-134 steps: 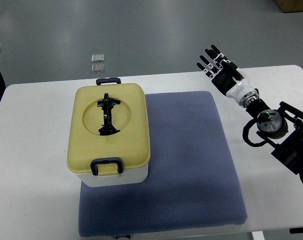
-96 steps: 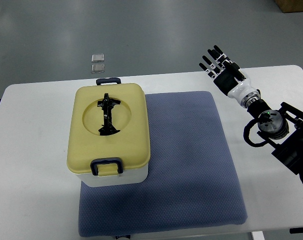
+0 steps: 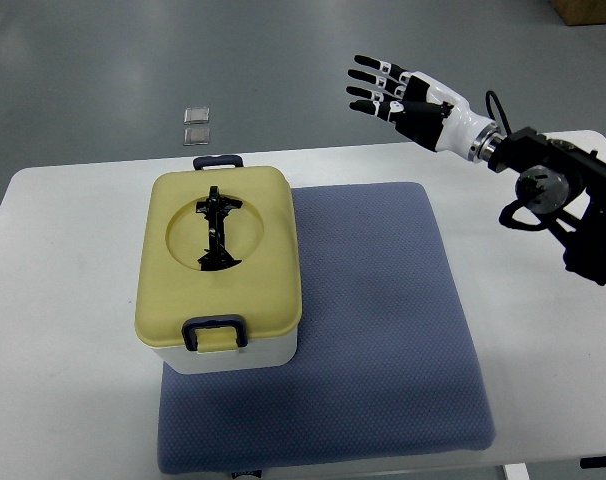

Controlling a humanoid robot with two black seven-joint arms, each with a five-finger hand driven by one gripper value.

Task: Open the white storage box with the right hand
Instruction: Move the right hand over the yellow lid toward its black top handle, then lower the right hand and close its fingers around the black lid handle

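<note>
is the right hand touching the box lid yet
Apart. The top view shows the right hand, fingers spread, up past the table's far edge, with a wide stretch of table and blue mat between it and the yellow lid.

The right arm is reaching in from the right edge, its forearm angling toward the upper left. The right hand (image 3: 401, 95) is hanging in the air with its fingers (image 3: 368, 88) spread straight out, holding nothing.
</note>
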